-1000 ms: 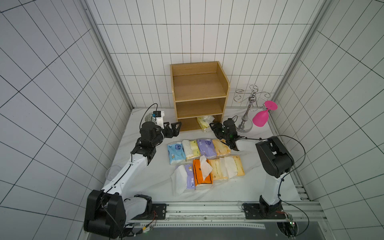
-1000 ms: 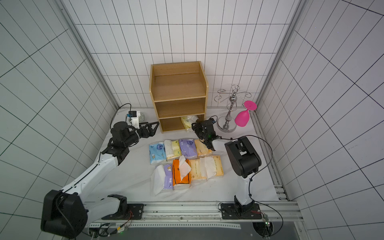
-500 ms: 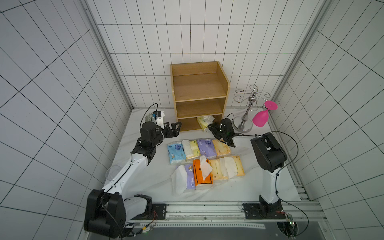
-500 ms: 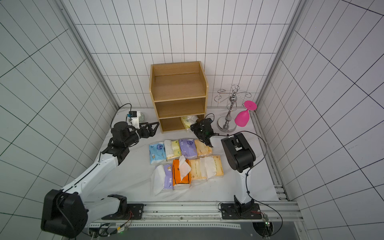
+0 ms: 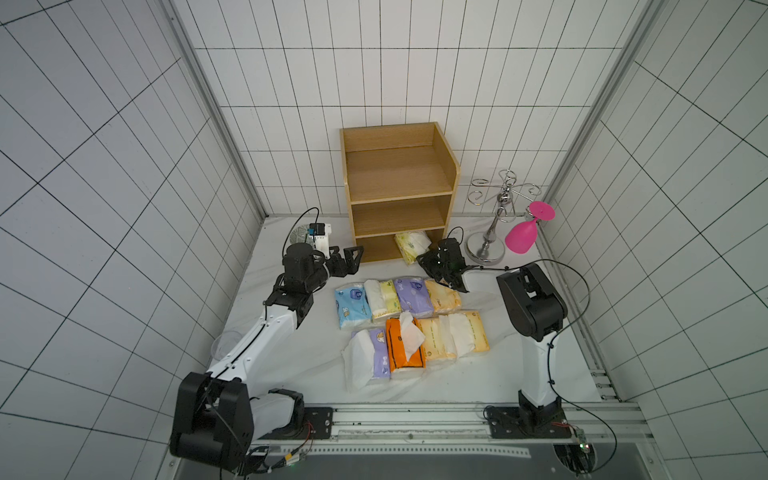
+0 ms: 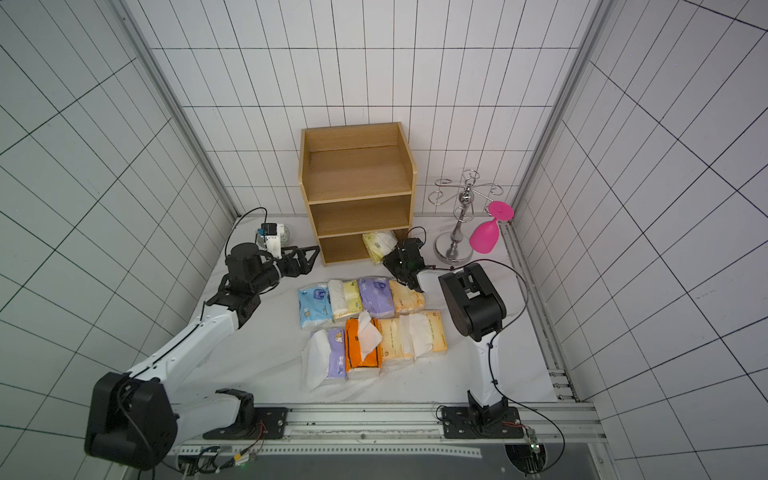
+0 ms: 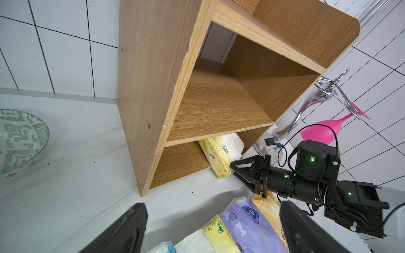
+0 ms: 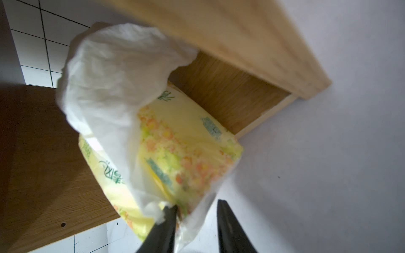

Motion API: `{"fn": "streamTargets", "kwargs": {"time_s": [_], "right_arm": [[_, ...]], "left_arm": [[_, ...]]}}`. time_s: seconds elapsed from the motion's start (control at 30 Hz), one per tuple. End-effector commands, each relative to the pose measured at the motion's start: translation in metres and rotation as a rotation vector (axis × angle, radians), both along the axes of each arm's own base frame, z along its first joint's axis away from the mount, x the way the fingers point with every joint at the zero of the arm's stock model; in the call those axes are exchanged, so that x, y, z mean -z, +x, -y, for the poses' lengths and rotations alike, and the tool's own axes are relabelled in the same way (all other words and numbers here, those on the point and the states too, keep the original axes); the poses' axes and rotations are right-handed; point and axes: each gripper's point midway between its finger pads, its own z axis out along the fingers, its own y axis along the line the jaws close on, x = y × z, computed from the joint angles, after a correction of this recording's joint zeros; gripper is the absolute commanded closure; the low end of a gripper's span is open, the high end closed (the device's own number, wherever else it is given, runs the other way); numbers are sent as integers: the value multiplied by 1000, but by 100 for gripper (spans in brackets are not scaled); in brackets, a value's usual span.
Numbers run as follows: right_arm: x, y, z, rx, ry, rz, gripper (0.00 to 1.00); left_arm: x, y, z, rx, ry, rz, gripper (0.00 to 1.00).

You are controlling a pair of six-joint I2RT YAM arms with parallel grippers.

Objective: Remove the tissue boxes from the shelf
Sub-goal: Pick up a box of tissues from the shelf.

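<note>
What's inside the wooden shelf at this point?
Only one pale yellow tissue pack, in the bottom tier of the shelf, tilted and poking out the front, white tissue showing. The upper tiers look bare. Space behind the pack is hidden.

Green print on the pale yellow pack (image 8: 186, 151) cannot be read.

Bright, even light, soft shadows; right wrist view blurs the yellow tissue pack (image 8: 179, 153).
</note>
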Motion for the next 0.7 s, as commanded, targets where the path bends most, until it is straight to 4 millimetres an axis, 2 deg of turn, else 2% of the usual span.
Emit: {"fn": "streamTargets", "kwargs": {"time_s": [0.0,0.17,0.37,0.57,0.67], "right_arm": [[-15,22,0,0,-3,63,77],[-29,20,5,-3,-22,87,100],[-49,14,10,-37,-69,107,100],[-72,-1,16,-92,-123,127,100],[-77,-11,22,-122,-162,122,100]], "left_arm": [[1,2,0,1,19,8,2],[0,2,1,2,11,4,2],[-3,1,1,2,0,6,2],[-11,-1,1,-1,-16,17,2],[-16,-2,2,3,-30,20,2]]}}
